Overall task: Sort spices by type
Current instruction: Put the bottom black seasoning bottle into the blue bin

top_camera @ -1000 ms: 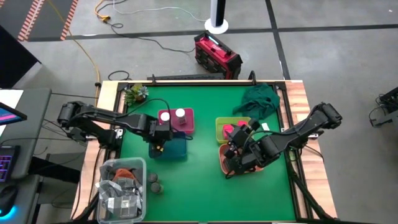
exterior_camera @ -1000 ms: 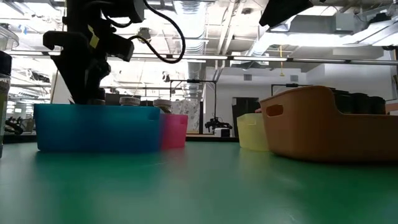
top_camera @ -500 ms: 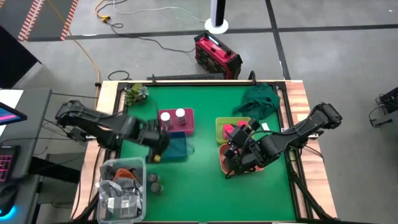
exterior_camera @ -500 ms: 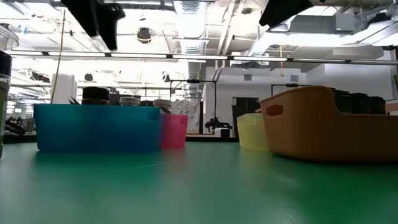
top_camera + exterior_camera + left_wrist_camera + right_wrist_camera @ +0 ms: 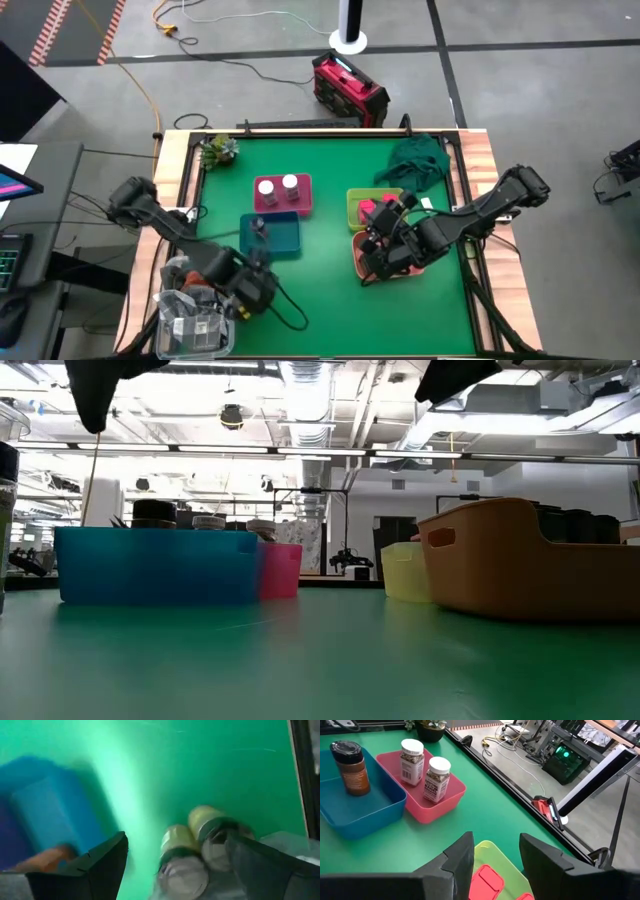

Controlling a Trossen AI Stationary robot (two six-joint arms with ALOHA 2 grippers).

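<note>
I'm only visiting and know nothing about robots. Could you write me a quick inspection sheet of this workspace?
Surface: green table, wooden edges.
Job's things: two white-capped jars in the pink tray; one dark-capped jar in the blue tray; pink boxes in the green tray; two jars standing loose beside the clear bin.
Clutter: green cloth, small plant.
Grippers: left gripper open over the loose jars; right gripper above the green tray.
Cables: on the floor behind.
Surroundings: red case on the floor.
</note>
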